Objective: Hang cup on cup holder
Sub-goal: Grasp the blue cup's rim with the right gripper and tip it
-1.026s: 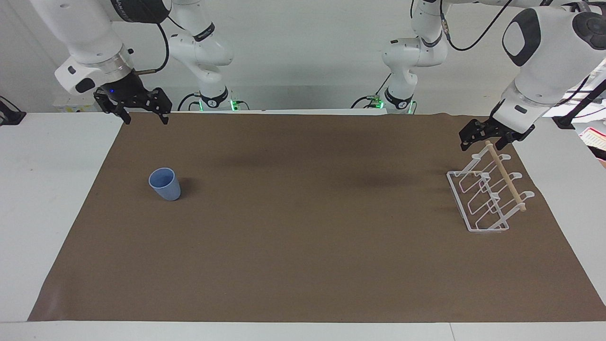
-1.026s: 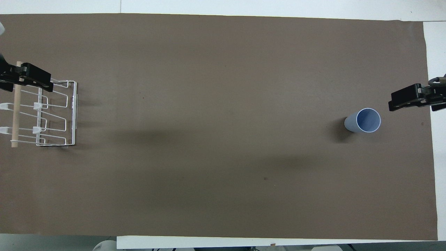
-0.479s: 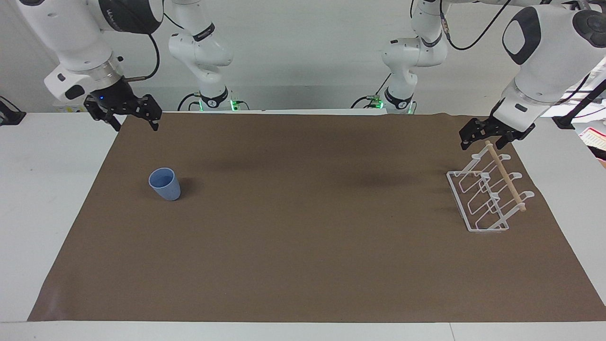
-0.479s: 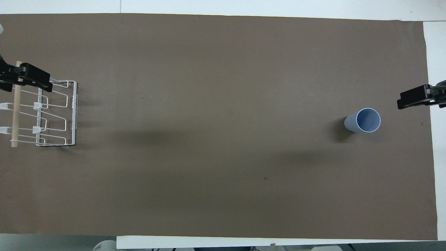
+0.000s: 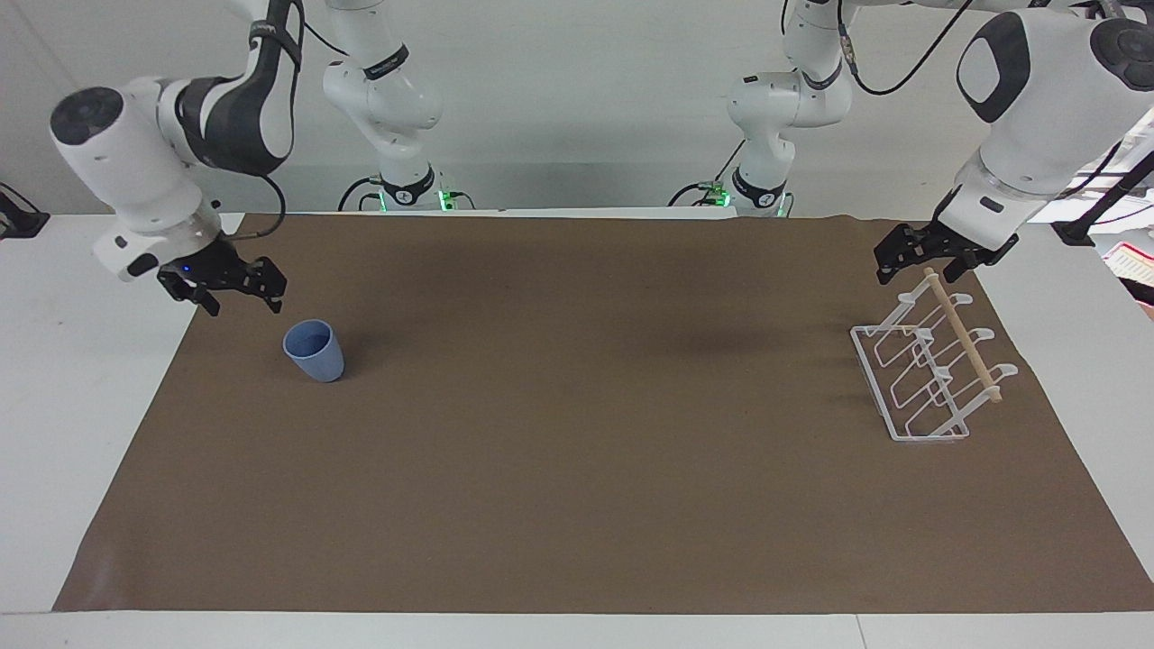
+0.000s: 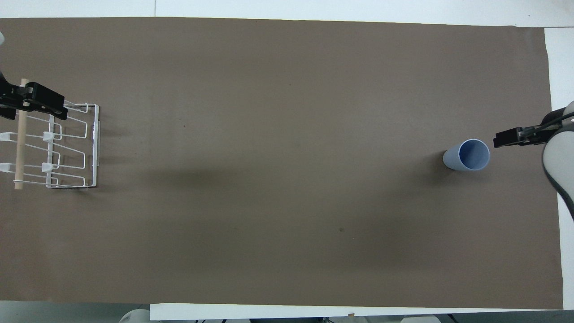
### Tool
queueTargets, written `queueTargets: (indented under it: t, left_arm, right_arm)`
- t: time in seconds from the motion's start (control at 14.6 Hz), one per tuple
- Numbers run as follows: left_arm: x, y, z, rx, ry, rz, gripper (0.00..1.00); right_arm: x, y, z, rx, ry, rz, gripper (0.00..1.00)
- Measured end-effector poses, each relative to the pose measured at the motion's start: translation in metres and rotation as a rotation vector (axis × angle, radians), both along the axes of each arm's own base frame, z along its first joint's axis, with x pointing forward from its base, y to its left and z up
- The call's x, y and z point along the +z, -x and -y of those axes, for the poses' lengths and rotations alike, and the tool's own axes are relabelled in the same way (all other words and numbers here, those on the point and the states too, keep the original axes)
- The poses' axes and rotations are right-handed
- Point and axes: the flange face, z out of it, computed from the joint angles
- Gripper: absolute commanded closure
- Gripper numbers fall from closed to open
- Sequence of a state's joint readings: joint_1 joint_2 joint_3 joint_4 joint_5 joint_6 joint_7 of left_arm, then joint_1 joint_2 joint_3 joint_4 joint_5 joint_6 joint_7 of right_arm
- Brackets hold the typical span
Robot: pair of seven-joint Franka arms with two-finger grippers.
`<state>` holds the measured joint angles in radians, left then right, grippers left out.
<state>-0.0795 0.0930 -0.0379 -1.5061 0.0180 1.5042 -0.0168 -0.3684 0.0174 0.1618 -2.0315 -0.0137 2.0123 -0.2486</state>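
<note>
The light blue cup (image 5: 315, 353) stands upright, mouth up, on the brown mat toward the right arm's end; it also shows in the overhead view (image 6: 466, 154). My right gripper (image 5: 244, 306) is open and empty, low over the mat's edge beside the cup and apart from it; the overhead view shows it too (image 6: 515, 138). The white wire cup holder (image 5: 870, 370) with its wooden dowel (image 5: 965, 338) stands at the left arm's end (image 6: 95, 143). My left gripper (image 5: 924, 270) is open and hovers over the dowel's end nearest the robots (image 6: 31, 105).
The brown mat (image 5: 577, 451) covers most of the white table (image 5: 81, 361). White table strips border it at both arms' ends. Papers (image 5: 1131, 261) lie at the table's edge past the left arm's end.
My right gripper has come down from high over the mat's corner to just beside the cup. The left gripper, the cup and the holder have not moved.
</note>
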Motion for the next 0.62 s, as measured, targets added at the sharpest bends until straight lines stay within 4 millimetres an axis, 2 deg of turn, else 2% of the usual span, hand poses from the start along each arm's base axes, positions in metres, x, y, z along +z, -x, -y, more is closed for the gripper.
queueTargets:
  t: [0.14, 0.34, 0.41, 0.62]
  left_arm:
    - [0.000, 0.000, 0.000, 0.000, 0.000, -0.001, 0.00]
    - [0.000, 0.000, 0.000, 0.000, 0.000, -0.001, 0.00]
    - [0.000, 0.000, 0.000, 0.000, 0.000, -0.001, 0.00]
    - [0.000, 0.000, 0.000, 0.000, 0.000, -0.001, 0.00]
  right_arm:
    - [-0.031, 0.000, 0.002, 0.017, -0.013, -0.025, 0.09]
    - [-0.047, 0.003, 0.005, 0.048, -0.022, -0.045, 0.16]
    - [-0.050, 0.004, 0.005, 0.068, -0.023, -0.044, 0.22]
    - [-0.065, 0.011, 0.011, 0.082, -0.029, -0.054, 0.63]
